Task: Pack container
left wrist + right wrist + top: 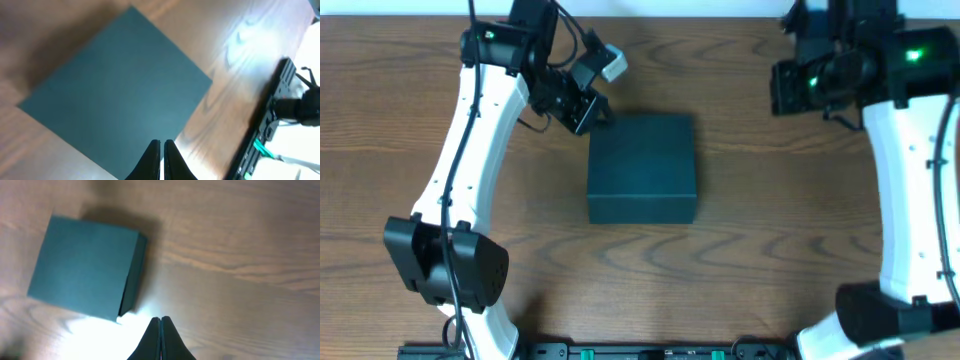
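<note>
container (pixel 642 168) closed; left end effector (pixel 161 146), right end effector (pixel 160 321) both pressed together, empty.

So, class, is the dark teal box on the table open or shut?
Shut: the container shows one flat unbroken top; no interior visible.

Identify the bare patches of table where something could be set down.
Bare table lies on the near side of the container, and between it and the right arm. It is crowded at the container's far-left corner, beside the left gripper.
</note>
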### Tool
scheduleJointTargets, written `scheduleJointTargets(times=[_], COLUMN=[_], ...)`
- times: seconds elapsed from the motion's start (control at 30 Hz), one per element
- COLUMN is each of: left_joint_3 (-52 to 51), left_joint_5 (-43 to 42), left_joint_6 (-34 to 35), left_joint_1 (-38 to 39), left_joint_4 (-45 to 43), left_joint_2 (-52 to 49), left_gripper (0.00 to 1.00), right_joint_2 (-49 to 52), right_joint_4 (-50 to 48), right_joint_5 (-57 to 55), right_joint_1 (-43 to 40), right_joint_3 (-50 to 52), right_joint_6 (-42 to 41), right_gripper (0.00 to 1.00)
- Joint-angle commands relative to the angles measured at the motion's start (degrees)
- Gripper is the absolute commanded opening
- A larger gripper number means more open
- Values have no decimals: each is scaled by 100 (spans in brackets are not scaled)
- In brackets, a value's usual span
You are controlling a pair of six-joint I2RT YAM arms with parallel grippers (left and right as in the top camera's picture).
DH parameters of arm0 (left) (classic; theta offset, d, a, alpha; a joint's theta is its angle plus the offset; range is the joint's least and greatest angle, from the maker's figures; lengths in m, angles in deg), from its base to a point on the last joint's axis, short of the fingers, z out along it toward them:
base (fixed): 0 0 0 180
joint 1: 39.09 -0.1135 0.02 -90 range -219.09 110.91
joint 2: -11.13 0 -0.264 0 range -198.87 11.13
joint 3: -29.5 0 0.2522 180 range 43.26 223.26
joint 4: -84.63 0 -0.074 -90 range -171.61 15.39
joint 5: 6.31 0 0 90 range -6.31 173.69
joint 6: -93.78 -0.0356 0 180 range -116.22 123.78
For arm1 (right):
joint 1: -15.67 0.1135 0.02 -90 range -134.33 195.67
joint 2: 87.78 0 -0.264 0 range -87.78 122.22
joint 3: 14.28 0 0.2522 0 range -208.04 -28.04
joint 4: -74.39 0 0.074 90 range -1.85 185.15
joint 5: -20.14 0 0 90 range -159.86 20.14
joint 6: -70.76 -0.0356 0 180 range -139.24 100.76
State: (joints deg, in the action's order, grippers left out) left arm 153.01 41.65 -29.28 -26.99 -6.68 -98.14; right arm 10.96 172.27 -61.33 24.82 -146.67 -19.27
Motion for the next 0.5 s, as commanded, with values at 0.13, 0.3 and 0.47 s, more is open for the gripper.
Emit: scheduleJointTargets(times=[0.13,0.3,0.47], left_joint_3=[-859,-1193,-1519], left_joint_5=[-396,-87,584], left_joint_6=[-249,46,393], left_joint_1=[114,321,979], left_joint_4=[-323,-531,-968], left_joint_2=[-9,2,0], left_gripper=[6,6,6], right_joint_2=[-1434,-3040,-4454], right_joint_4=[-874,-1974,-2782], right_joint_5=[94,393,1082], right_joint_1=[358,358,402], right_joint_3=[2553,4704,6585], right_joint_6=[396,396,-74], right_gripper=[2,2,2])
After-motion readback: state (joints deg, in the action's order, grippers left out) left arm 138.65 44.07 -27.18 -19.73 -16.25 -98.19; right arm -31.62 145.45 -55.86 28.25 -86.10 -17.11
